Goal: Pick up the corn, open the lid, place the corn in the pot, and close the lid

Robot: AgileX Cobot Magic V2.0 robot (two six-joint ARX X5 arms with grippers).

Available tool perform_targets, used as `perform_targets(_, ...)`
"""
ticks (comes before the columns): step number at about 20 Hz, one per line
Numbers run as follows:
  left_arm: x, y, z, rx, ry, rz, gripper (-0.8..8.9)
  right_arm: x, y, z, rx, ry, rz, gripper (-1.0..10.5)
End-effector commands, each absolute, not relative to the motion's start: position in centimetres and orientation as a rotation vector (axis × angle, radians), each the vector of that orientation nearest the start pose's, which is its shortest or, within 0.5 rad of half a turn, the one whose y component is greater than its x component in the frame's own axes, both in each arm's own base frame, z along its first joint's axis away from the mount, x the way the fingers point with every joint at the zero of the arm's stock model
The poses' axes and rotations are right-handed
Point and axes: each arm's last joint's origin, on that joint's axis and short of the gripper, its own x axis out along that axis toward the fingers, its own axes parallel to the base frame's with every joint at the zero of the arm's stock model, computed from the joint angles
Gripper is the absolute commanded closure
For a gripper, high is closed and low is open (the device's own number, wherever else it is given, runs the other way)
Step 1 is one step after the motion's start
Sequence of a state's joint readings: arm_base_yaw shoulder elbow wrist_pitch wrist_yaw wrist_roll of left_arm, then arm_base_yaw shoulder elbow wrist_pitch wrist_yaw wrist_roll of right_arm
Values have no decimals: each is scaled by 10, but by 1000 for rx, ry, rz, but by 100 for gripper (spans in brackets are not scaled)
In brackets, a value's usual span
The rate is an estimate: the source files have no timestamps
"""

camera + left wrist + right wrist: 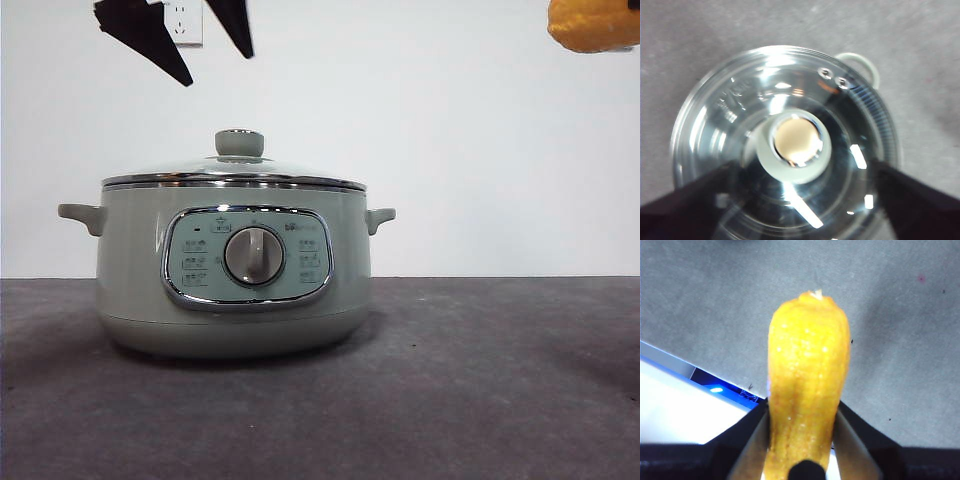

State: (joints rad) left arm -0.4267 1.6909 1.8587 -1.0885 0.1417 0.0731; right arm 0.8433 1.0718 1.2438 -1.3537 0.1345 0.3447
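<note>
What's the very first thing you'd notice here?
The big pale green pot in the middle of the grey table, its glass lid on top. Above it the left gripper hangs open over the lid's knob. High up at the side, the right gripper grips the yellow corn.

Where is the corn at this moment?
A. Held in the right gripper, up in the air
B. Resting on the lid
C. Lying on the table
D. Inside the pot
A: the right gripper has its jaws shut on the corn, seen high at the front view's top corner.
</note>
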Motion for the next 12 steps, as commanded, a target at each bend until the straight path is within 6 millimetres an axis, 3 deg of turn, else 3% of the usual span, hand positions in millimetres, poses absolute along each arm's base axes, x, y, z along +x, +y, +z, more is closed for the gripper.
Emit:
perform_targets(1, 322, -156, 381, 283, 936, -536, 113, 109, 117, 348, -255, 1150, 409, 962)
perform_targets(6, 341, -170, 361, 311, 972, -534, 113, 110, 117, 348, -248, 1141, 412, 962)
perform_targets(12, 347, -176, 344, 325, 1032, -538, 123, 112, 120, 349, -227, 1111, 423, 962)
